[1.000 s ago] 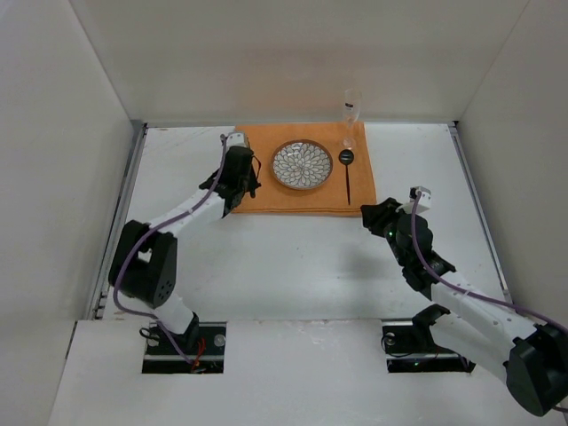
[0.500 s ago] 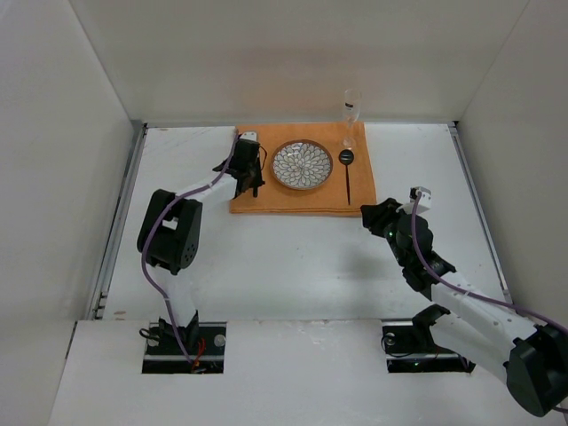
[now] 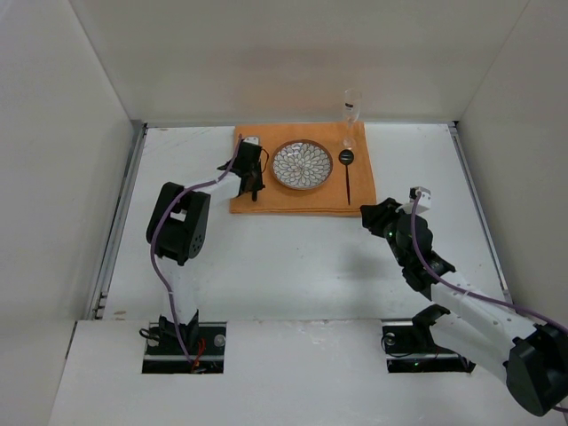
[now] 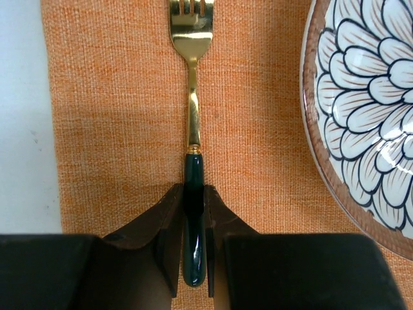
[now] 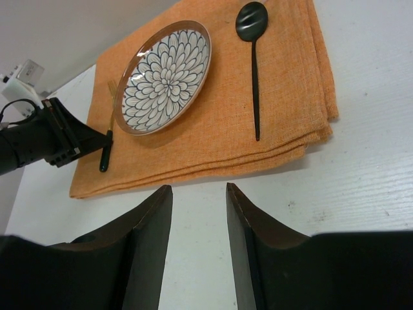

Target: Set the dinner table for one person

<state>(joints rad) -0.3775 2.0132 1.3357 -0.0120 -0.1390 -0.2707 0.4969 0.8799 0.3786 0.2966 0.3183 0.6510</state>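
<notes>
Left claw (image 4: 193, 192) pinches gold fork with green handle (image 4: 192, 110) at flowered round plate's (image 4: 361, 123) 9 o'clock, near orange cloth (image 4: 116, 129) edge; right claw (image 5: 199, 206) spread.

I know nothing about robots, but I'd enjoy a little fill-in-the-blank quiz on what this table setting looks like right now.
1. The left arm's fingers grip the dark ____ of the fork.
2. The flower-patterned plate rests on an ____ cloth.
3. Seen from above, the black spoon lies on the plate's ____ side.
4. The right arm's fingers are spread apart and hold ____.

Missing words: handle; orange; right; nothing.
</notes>
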